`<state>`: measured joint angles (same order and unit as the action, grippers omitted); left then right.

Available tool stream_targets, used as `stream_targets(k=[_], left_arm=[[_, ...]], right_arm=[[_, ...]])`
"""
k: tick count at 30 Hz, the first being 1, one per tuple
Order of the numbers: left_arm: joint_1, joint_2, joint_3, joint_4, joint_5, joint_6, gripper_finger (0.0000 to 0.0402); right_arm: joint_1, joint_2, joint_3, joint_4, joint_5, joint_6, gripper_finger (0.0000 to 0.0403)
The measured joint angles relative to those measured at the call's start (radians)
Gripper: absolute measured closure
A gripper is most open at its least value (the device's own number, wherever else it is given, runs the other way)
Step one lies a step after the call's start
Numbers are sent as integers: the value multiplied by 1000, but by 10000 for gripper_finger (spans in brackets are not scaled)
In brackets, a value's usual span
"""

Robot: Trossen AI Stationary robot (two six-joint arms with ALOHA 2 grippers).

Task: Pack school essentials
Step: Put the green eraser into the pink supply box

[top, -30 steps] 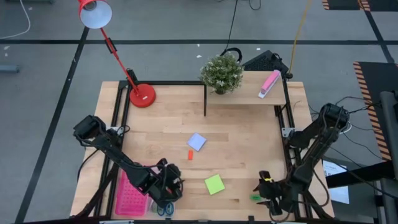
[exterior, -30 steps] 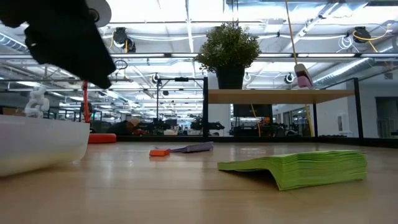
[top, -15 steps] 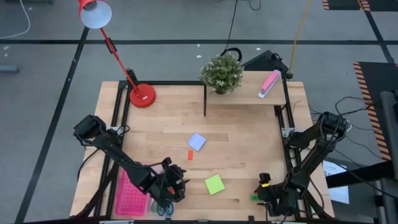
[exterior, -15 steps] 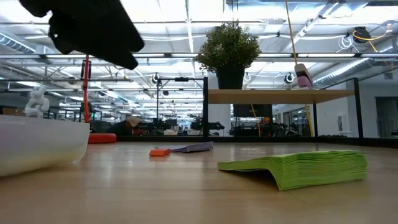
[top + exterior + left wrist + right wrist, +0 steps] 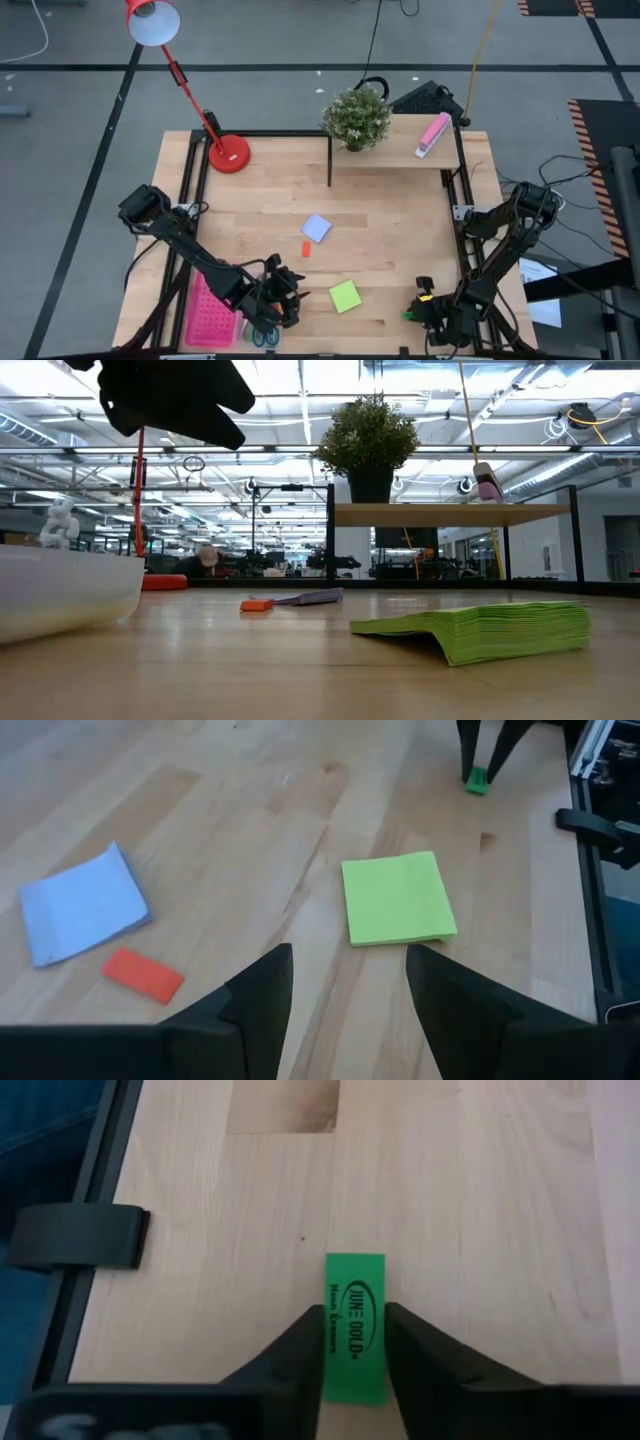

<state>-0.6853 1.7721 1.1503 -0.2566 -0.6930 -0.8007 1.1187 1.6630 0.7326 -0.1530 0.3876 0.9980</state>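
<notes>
High view showed the left gripper (image 5: pixel 285 300) at the lower left of the frame, just right of the pink tray (image 5: pixel 212 322) and above the scissors (image 5: pixel 262 337). Over the past second it had crept rightward toward the green pad (image 5: pixel 345 296), which suggested that pad was its next pick. Its fingers were spread and empty. The right gripper (image 5: pixel 425 310), at the lower right, had come down onto the green block (image 5: pixel 411 317).

In the left wrist view, the two dark fingers (image 5: pixel 255 1005) stood apart, with the green pad lying flat just beyond the gap between them. The blue pad (image 5: pixel 82 916) and the orange block (image 5: pixel 142 974) lay off to the left of the frame, and the green block sat small at the top under the other arm.

The right wrist view showed that arm's state: its fingers straddled the printed green block (image 5: pixel 354 1326), one pressed close on each long side, so the block looked gripped but still resting on the table (image 5: pixel 470 1200).

The low view added that the green pad (image 5: pixel 480 630) was a thick stack with one corner lifted. The left arm had slid right across the upper left of that frame. Most items still lay loose, so the packing looked far from done.
</notes>
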Motion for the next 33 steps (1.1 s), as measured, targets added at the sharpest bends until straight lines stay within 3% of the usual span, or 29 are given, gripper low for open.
stream_targets(k=[4,9,17,27,33], left_arm=[[0,0,0,1,0,3,202],[1,0,0,57,-1,32,202],[25,3,0,279,-9,249,202],[41,149,2,733,30,940,197],[70,231,49,804,46,1265,161]], right_arm=[[-1,-7,-1,5,-9,-15,333],[-2,-51,-5,5,-18,-31,331],[-51,-128,-5,13,8,-115,326],[-191,-200,-3,35,-7,-252,326],[-292,-239,-3,119,-85,-340,326]])
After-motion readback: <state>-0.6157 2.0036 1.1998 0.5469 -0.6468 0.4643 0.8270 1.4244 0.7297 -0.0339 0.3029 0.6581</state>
